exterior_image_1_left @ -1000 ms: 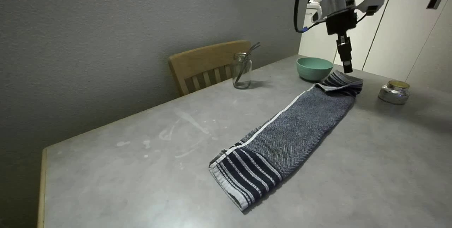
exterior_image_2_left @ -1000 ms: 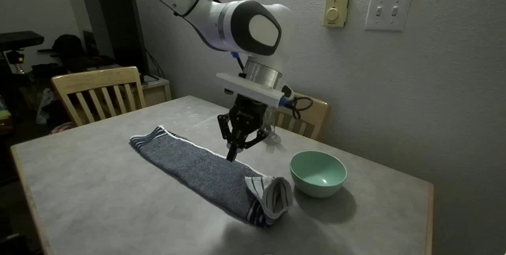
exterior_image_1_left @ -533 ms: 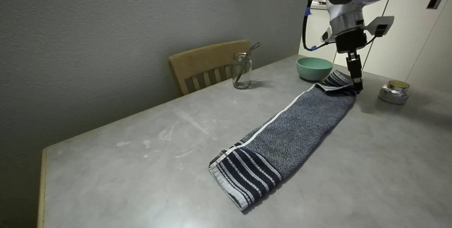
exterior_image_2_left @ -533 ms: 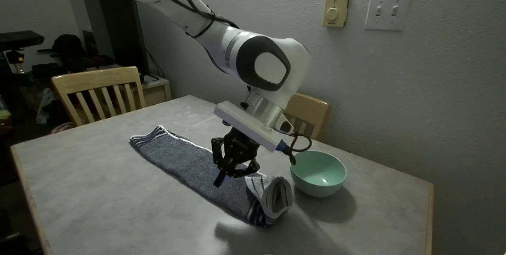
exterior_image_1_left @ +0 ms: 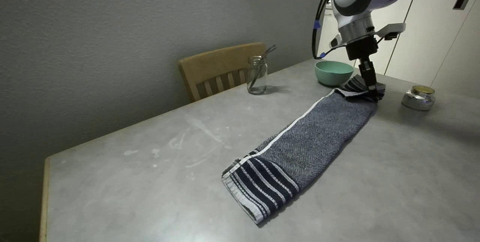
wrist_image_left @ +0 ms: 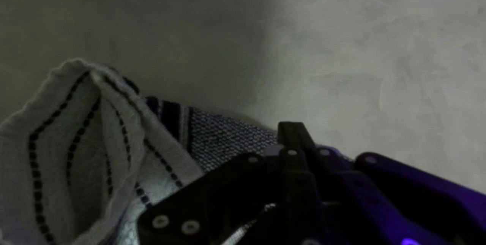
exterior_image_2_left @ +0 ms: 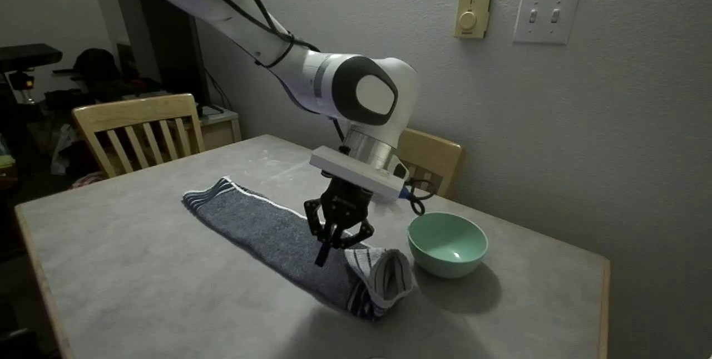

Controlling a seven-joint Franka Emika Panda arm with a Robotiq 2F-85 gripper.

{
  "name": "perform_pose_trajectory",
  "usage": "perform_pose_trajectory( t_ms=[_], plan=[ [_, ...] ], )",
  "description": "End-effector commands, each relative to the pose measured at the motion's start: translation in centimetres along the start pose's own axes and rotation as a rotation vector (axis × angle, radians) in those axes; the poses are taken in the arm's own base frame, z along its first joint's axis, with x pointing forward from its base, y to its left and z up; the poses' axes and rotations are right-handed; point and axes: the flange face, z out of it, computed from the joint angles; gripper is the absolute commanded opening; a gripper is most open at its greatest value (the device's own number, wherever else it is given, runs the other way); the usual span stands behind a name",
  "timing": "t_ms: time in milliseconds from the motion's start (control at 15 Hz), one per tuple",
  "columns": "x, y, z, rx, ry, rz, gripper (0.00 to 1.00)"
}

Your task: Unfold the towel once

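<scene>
- Wall (exterior_image_2_left: pixel 612 125): grey, finely pebbled.
- Bench (exterior_image_1_left: pixel 131 193): smooth mottled-grey top with pale smears, cut off at 6 o'clock in both exterior views.
- Arm (exterior_image_2_left: pixel 300 72): glossy white shell, cut off at 11 o'clock in an exterior view.
- Chair (exterior_image_1_left: pixel 221 60): slatted wood beyond the bench at 11 o'clock, its lower part hidden.
- Towel (exterior_image_1_left: pixel 311 137): soft dark-grey herringbone cloth with striped ends, lying on the bench as a long folded strip from 7 to 1 o'clock; the far end curls open on a pale, dash-lined underside.
- Gripper (exterior_image_2_left: pixel 321 261): black, jointed, clenched with its fingers (wrist_image_left: pixel 288 133) together, near the towel's curled end; whether the tips touch cloth I cannot tell.
- Bowl (exterior_image_1_left: pixel 333 78): smooth, round, green, just beside the curled end at 10 o'clock.
- Jar (exterior_image_1_left: pixel 261 78): clear glass, grey sticks (exterior_image_1_left: pixel 270 50) inside, well apart from the bowl at 9 o'clock.
- Pot (exterior_image_1_left: pixel 417 101): squat, shiny silver, gold-topped, near the curled end at 3 o'clock.
</scene>
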Motion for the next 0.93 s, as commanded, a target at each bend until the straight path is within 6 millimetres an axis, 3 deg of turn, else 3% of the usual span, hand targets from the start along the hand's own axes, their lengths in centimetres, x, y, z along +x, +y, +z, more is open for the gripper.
perform_pose_trajectory(
  t_ms=[0,333,867],
  plan=[
    [2.0,-0.4,-1.2,-0.133,-0.043,-0.055,0.00],
    [2.6,-0.2,-0.7,-0.155,-0.042,-0.078,0.00],
    [1.7,2.7,-0.3,-0.211,-0.032,-0.044,0.00]
  ],
)
